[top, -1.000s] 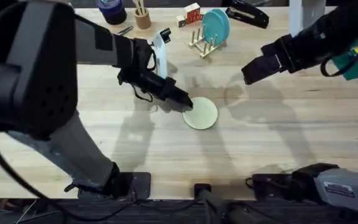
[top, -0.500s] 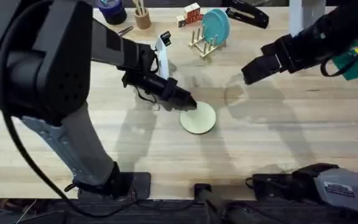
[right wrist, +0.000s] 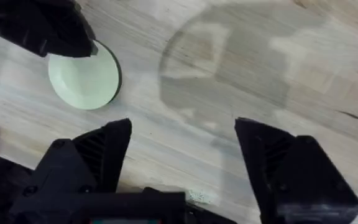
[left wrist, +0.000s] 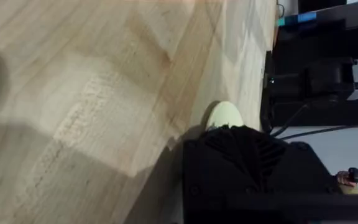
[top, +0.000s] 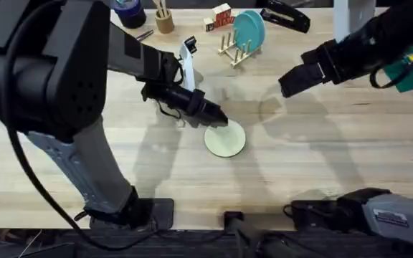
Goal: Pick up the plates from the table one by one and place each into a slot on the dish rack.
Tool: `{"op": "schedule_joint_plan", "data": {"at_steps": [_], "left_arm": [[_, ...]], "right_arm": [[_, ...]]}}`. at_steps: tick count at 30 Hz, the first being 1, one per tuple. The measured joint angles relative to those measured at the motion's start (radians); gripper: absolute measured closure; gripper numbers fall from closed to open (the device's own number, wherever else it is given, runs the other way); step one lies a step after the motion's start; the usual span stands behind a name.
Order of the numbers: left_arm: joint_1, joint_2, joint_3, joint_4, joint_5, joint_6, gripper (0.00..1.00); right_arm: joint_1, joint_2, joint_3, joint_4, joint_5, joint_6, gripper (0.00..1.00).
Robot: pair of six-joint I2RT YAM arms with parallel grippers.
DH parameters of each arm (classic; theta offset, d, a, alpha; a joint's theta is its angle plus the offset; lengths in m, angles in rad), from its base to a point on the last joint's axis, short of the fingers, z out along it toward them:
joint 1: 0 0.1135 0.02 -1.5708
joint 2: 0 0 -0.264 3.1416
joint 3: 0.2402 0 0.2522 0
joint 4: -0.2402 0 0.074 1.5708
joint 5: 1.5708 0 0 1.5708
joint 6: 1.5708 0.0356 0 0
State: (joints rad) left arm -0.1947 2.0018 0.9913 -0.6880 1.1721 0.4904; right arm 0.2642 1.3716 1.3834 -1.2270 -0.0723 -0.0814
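Now, sliding the cream plate (top: 225, 140) along mid-table (top: 321, 165), left gripper (top: 221, 120) touching its far rim, jaws shut. Best kept low and steady. Right gripper (right wrist: 182, 146) spread open, empty. Turquoise plate (top: 249, 29) already in the dish rack (top: 233, 50) by the far edge.

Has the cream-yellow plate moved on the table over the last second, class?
Yes. The cream-yellow plate has slid toward the table's near edge and the left arm's side, away from the fixed dish rack, with the left gripper at its rim.
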Motion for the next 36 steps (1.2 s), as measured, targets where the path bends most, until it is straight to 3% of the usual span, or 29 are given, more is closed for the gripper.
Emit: {"op": "schedule_joint_plan", "data": {"at_steps": [6, 11, 16, 21, 28, 36], "left_arm": [[0.0, 0.0, 0.007, -0.021, -0.011, 0.001, 0.963], [-0.003, -0.017, 0.024, -0.057, -0.069, 0.003, 0.962], [0.013, -0.114, 0.036, -0.1, -0.182, -0.001, 0.962], [0.062, -0.267, 0.058, -0.106, -0.247, -0.022, 0.961], [0.092, -0.409, 0.06, -0.208, -0.279, -0.041, 0.961], [0.092, -0.438, 0.06, -0.3, -0.28, -0.115, 0.961]], "right_arm": [[0.0, 0.0, 0.0, -0.001, 0.0, 0.0, 0.006], [0.0, 0.0, 0.0, -0.002, 0.0, 0.0, 0.005], [0.0, 0.0, 0.0, -0.002, 0.0, 0.0, 0.005], [0.0, 0.0, 0.0, -0.002, 0.0, 0.0, 0.005], [0.0, 0.0, 0.0, 0.001, 0.0, 0.0, 0.006], [0.0, 0.0, 0.0, 0.002, 0.0, 0.0, 0.006]]}}
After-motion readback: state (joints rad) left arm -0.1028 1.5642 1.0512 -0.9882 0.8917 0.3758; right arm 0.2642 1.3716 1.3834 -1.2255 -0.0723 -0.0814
